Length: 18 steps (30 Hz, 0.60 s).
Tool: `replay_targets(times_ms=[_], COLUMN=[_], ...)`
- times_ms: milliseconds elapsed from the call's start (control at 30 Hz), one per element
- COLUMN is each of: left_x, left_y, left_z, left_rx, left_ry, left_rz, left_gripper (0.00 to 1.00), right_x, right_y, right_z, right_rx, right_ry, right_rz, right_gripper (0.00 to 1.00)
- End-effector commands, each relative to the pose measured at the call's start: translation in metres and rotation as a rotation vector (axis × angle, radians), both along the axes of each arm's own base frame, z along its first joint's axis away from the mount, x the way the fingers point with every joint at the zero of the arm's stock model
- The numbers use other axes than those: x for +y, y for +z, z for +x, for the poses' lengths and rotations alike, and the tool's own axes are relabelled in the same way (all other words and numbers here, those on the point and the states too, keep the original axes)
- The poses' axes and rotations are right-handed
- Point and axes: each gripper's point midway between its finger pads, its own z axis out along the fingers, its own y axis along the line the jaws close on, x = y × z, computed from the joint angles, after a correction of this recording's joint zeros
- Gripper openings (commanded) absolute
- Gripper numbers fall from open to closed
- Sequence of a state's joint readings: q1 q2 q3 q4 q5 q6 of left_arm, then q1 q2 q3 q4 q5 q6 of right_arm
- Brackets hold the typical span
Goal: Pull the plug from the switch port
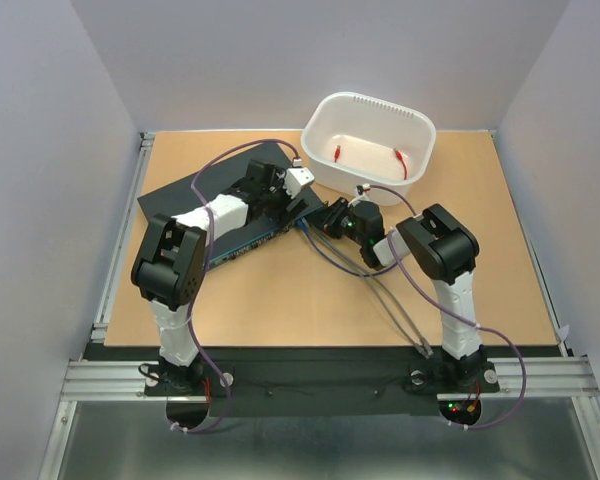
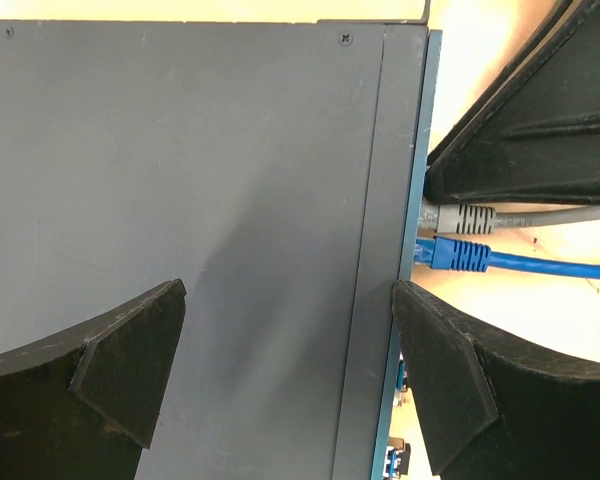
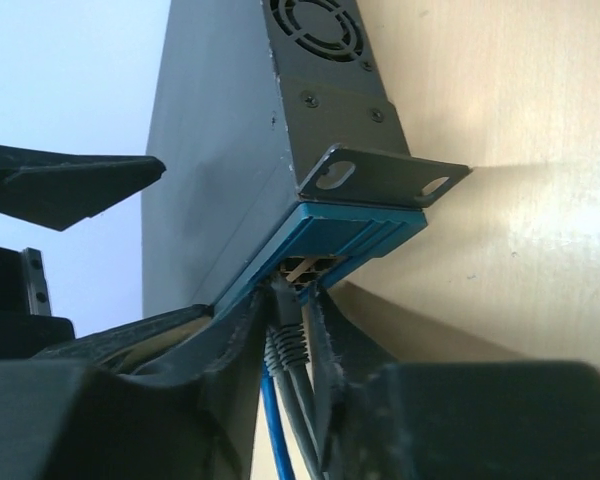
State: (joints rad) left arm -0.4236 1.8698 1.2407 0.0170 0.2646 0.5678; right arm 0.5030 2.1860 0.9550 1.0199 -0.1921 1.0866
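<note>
- Wooden bench (image 1: 280, 300) carries the switch (image 1: 205, 185) at back left.
- Left gripper (image 2: 285, 385) is spread astride its port edge.
- Right gripper (image 3: 285, 320) looks pinched on the grey plug (image 3: 288, 345), which is seated in its port; the pull is not yet done.

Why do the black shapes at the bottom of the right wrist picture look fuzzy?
Right wrist view: those fingers sit too near the lens, while the grey plug and switch look sharp; left wrist view: the table is washed out; top view: even light.
</note>
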Motion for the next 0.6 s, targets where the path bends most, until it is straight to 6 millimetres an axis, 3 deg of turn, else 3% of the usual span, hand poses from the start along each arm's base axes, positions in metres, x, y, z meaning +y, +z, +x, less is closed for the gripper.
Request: replay_targets(times_ms=[0, 100, 200, 567], left_x=[0.015, 0.016, 0.017, 0.016], left_y=[-0.043, -0.047, -0.052, -0.053], left_z=[-0.005, -0.008, -0.008, -0.005], left_rx=[0.064, 0.073, 0.079, 0.082], left_ry=[0.026, 0.023, 0.019, 0.032], left_rz=[0.109, 0.114, 0.123, 0.119], left_gripper=[0.96, 0.96, 0.96, 0.96], right_x=[-0.006, -0.006, -0.009, -0.034], right_y=[0.008, 0.008, 0.005, -0.006], right_z=[0.016, 0.015, 0.014, -0.018], right_rx=[-0.043, -0.045, -0.039, -0.024], right_ry=[-0.042, -0.043, -0.053, -0.058], right_rz=[0.024, 0.023, 0.021, -0.066], right_gripper=[0.26, 0.18, 0.01, 0.01])
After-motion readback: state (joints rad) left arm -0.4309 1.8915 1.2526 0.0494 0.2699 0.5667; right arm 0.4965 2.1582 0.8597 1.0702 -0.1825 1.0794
